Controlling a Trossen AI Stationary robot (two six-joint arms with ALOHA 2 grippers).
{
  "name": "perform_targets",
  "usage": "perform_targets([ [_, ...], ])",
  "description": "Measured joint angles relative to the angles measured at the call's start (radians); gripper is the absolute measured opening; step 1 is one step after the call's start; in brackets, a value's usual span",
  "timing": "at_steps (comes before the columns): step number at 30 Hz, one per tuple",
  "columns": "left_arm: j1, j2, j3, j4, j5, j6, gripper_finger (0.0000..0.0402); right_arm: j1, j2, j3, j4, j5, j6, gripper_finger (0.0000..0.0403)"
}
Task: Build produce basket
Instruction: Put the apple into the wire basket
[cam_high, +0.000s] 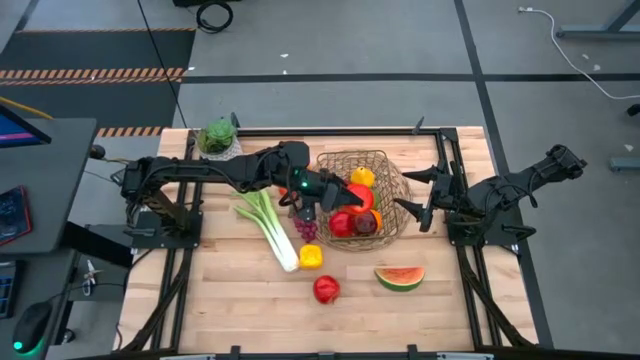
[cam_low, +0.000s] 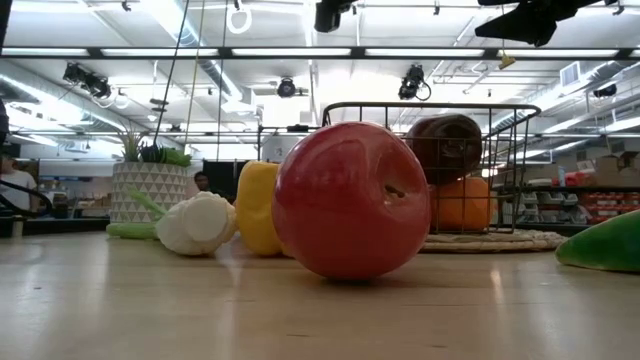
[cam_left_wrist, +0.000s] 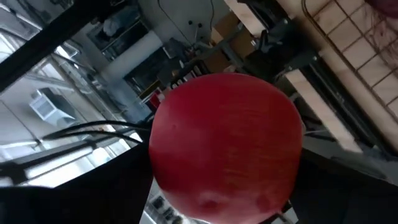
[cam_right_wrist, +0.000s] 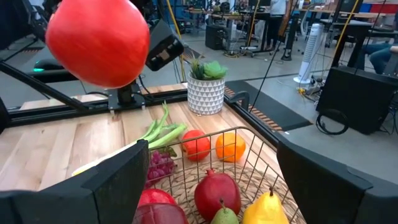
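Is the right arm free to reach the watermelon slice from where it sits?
Probably yes: the right end effector sits open at the basket rim, and the watermelon slice lies on bare table nearby, nothing between them.

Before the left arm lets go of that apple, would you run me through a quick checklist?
1. Apple held in left claw: ok, it fills the left wrist view.
2. Apple over basket: ok, the high view shows it above the fruit pile.
3. Room in basket: cannot tell; several fruits already lie under the drop spot.
4. Right claw out of the way: ok, at the basket's right rim, open, empty.
5. Loose produce left: not ok; leek, watermelon and another apple lie on the table.
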Motion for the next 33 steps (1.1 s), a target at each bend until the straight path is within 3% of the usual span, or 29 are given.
perform_targets([
  [3, 0.0, 0.0, 0.0, -0.001, 0.0, -0.002, 0.0318, 0.0, 0.0, 0.0, 0.0, 0.0, 0.0, 0.0358],
  [6, 0.0, 0.0, 0.0, -0.001, -0.001, -0.104, 0.0318, 0.0, 0.0, 0.0, 0.0, 0.0, 0.0, 0.0358],
  [15, 0.002, 0.003, 0.0, -0.036, 0.0, -0.936, 0.0319, 0.0, 0.0, 0.0, -0.003, 0.0, 0.0, 0.0358],
  [23, 0.002, 0.003, 0.0, -0.041, 0.0, -1.535, 0.0318, 0.0, 0.0, 0.0, -0.003, 0.0, 0.0, 0.0358],
  [28, 0.001, 0.003, 0.0, -0.04, 0.0, -1.825, 0.0319, 0.0, 0.0, 0.0, -0.009, 0.0, 0.0, 0.0358],
  [33, 0.001, 0.004, 0.0, -0.04, 0.0, -1.962, 0.0319, 0.0, 0.0, 0.0, -0.01, 0.0, 0.001, 0.0358],
])
